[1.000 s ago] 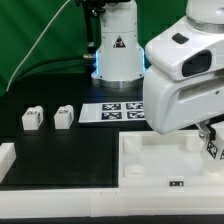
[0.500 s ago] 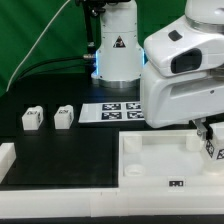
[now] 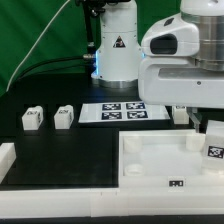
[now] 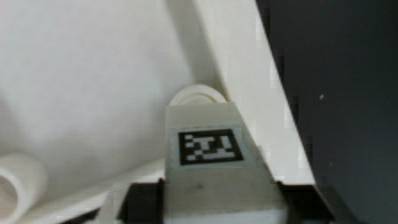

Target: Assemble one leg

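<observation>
Assembly in progress: a Franka Panda arm's hand (image 4: pixel 214 200) is clamped on a small white plastic block-like leg (image 4: pixel 212 140), which carries a black-and-white square tag. It holds the leg over a large white square tray (image 4: pixel 89 70) with raised walls. The wrist view shows the hand gripping the leg's two flat sides just behind the tag. The leg's rounded end points away from the camera, down toward the tray. The curved rim of a round socket (image 4: pixel 15 185) shows nearby in the tray.

In the exterior view the leg (image 3: pixel 213 152) hangs at the frame's edge on the exterior view's right, above that side of the tray. Whether its tip touches the tray cannot be told. Two more tagged white plastic legs (image 3: pixel 32 119) stand side by side on the worktop, well apart on the exterior view's left. The thin flat white marker board (image 3: pixel 122 111) lies between them and the arm.

The leg looks light and rigid, a hard moulded part that should not give under pressure. Its smooth plastic could slip or twist in a loose grip. The flat parallel sides appear the best place to hold it, mid-body, with the rounded end left free for a socket.
</observation>
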Action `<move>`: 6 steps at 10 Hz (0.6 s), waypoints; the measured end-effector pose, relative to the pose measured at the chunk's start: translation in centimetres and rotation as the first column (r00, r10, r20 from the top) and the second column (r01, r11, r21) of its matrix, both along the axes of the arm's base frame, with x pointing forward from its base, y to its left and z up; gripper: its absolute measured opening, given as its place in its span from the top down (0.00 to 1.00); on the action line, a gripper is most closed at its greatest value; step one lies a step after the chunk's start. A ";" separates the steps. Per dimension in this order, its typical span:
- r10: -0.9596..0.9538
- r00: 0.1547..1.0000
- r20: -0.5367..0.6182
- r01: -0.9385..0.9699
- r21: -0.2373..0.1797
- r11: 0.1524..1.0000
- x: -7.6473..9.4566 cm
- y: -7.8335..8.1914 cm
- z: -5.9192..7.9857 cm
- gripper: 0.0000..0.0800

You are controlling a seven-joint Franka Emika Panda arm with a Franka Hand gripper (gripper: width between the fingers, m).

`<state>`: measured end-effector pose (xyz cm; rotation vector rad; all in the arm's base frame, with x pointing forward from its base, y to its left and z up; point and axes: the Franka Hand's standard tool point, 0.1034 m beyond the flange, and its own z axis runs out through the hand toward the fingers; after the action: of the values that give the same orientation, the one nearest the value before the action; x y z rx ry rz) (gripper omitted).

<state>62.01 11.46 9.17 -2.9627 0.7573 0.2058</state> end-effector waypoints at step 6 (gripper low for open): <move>-0.540 0.841 -0.018 0.539 -0.055 0.841 -0.4 0.2 0.0 0.63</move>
<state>61.65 11.70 9.21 -2.6441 1.5758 0.1964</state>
